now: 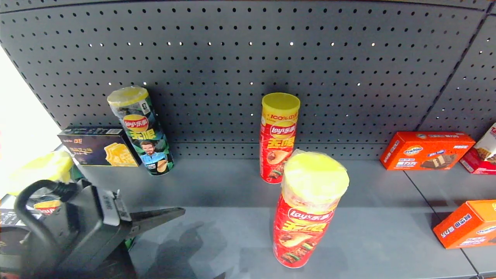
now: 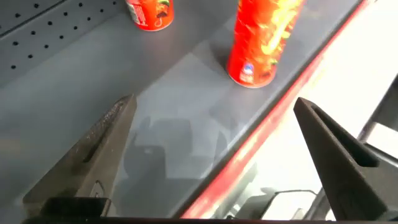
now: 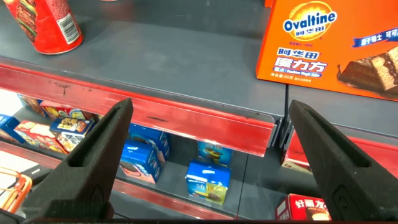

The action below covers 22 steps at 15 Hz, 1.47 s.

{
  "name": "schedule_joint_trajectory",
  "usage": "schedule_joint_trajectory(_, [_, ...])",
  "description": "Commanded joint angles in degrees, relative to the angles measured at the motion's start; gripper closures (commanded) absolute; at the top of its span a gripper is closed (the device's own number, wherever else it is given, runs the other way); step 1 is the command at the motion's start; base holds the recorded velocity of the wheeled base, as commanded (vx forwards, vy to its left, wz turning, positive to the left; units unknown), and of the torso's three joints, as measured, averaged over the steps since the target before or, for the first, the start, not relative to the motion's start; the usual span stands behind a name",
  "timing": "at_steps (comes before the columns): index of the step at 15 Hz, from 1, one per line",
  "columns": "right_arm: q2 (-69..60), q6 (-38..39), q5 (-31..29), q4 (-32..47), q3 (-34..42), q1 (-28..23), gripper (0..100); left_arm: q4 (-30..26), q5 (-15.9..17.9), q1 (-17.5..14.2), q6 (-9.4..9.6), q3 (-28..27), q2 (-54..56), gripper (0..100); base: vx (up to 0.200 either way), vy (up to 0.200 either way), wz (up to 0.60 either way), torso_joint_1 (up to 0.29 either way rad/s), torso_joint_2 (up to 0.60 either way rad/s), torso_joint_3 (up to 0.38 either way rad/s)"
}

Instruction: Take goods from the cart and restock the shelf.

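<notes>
Four chip cans stand on the grey shelf (image 1: pixel 232 232). A green one (image 1: pixel 140 131) and a red one (image 1: pixel 279 137) are near the pegboard. A second red can (image 1: pixel 306 211) is close to the front edge, also seen as the red can (image 2: pixel 258 37) in the left wrist view. My left gripper (image 2: pixel 214 104) is open and empty, low over the shelf's front left part and well left of that can. One of its fingers (image 1: pixel 155 217) points right. My right gripper (image 3: pixel 209 107) is open and empty in front of the red shelf edge (image 3: pixel 186 115), below an orange box (image 3: pixel 329 46).
A dark box (image 1: pixel 99 146) lies at the back left and orange boxes (image 1: pixel 426 150) (image 1: pixel 467 224) on the right. A yellow-lidded can (image 1: pixel 42 168) stands at the far left, partly behind my left arm. Blue and red boxes (image 3: pixel 208 180) stand on the lower shelf.
</notes>
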<state>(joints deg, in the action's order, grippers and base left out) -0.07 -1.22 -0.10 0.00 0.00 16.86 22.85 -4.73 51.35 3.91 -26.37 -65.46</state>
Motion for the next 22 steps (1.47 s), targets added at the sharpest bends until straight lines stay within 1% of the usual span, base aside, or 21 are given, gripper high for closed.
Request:
schedule_joint_trajectory(1, [0.07, -0.01, 0.01, 0.00, 0.00, 0.02, 0, -0.43, -0.02, 1.65, 0.13, 2.90, 7.28, 0, 0.000, 0.000, 0.00, 0.000, 0.00, 0.000])
schedule_joint_trajectory(2, [0.07, -0.01, 0.01, 0.00, 0.00, 0.02, 0, -0.52, -0.10, 2.27, 0.13, 2.99, 7.98, 0, 0.000, 0.000, 0.00, 0.000, 0.00, 0.000])
schedule_joint_trajectory(5, [0.07, -0.01, 0.01, 0.00, 0.00, 0.02, 0, -0.08, -0.02, 2.79, -0.05, 2.81, 8.77, 0, 0.000, 0.000, 0.00, 0.000, 0.00, 0.000])
schedule_joint_trajectory(7, [0.07, -0.01, 0.01, 0.00, 0.00, 0.02, 0, -0.70, -0.02, 4.46, -0.31, 3.34, 11.41, 0, 0.000, 0.000, 0.00, 0.000, 0.00, 0.000])
schedule_joint_trajectory(8, [0.07, -0.01, 0.01, 0.00, 0.00, 0.02, 0, -0.87, -0.02, 4.38, -1.01, 5.10, 14.14, 0, 0.000, 0.000, 0.00, 0.000, 0.00, 0.000])
schedule_joint_trajectory(9, [0.07, -0.01, 0.01, 0.00, 0.00, 0.02, 0, -0.87, 0.07, 3.58, -0.92, 6.50, 16.07, 0, 0.000, 0.000, 0.00, 0.000, 0.00, 0.000])
schedule_joint_trajectory(10, [0.07, -0.01, 0.01, 0.00, 0.00, 0.02, 0, -0.87, 0.25, 0.86, -0.31, 8.26, 18.71, 0, 0.000, 0.000, 0.00, 0.000, 0.00, 0.000])
schedule_joint_trajectory(13, [0.07, -0.01, 0.01, 0.00, 0.00, 0.02, 0, -0.70, 0.42, -6.26, 1.71, 10.81, 22.66, 0, 0.000, 0.000, 0.00, 0.000, 0.00, 0.000])
schedule_joint_trajectory(14, [0.07, -0.01, 0.01, 0.00, 0.00, 0.02, 0, -0.70, 0.77, -9.51, 2.33, 12.39, 24.77, 0, 0.000, 0.000, 0.00, 0.000, 0.00, 0.000])
schedule_joint_trajectory(15, [0.07, -0.01, 0.01, 0.00, 0.00, 0.02, 0, -0.70, 1.74, -10.92, 2.50, 13.18, 25.74, 0, 0.000, 0.000, 0.00, 0.000, 0.00, 0.000])
schedule_joint_trajectory(16, [0.07, -0.01, 0.01, 0.00, 0.00, 0.02, 0, -0.78, 7.98, -15.58, 2.41, 16.09, 28.99, 0, 0.000, 0.000, 0.00, 0.000, 0.00, 0.000])
schedule_joint_trajectory(17, [0.07, -0.01, 0.01, 0.00, 0.00, 0.02, 0, -0.78, 11.06, -19.00, 2.41, 18.90, 31.36, 0, 0.000, 0.000, 0.00, 0.000, 0.00, 0.000])
schedule_joint_trajectory(18, [0.07, -0.01, 0.01, 0.00, 0.00, 0.02, 0, -0.52, 11.67, -21.82, 2.41, 21.01, 33.30, 0, 0.000, 0.000, 0.00, 0.000, 0.00, 0.000])
schedule_joint_trajectory(19, [0.07, -0.01, 0.01, 0.00, 0.00, 0.02, 0, -0.43, 11.85, -25.68, 2.50, 22.76, 35.58, 0, 0.000, 0.000, 0.00, 0.000, 0.00, 0.000])
schedule_joint_trajectory(20, [0.07, -0.01, 0.01, 0.00, 0.00, 0.02, 0, -0.52, 12.38, -29.99, 2.50, 23.82, 38.13, 0, 0.000, 0.000, 0.00, 0.000, 0.00, 0.000])
schedule_joint_trajectory(21, [0.07, -0.01, 0.01, 0.00, 0.00, 0.02, 0, -0.78, 13.78, -35.35, 2.50, 25.05, 41.12, 0, 0.000, 0.000, 0.00, 0.000, 0.00, 0.000])
schedule_joint_trajectory(22, [0.07, -0.01, 0.01, 0.00, 0.00, 0.02, 0, -0.96, 15.01, -39.31, 2.50, 26.19, 43.58, 0, 0.000, 0.000, 0.00, 0.000, 0.00, 0.000])
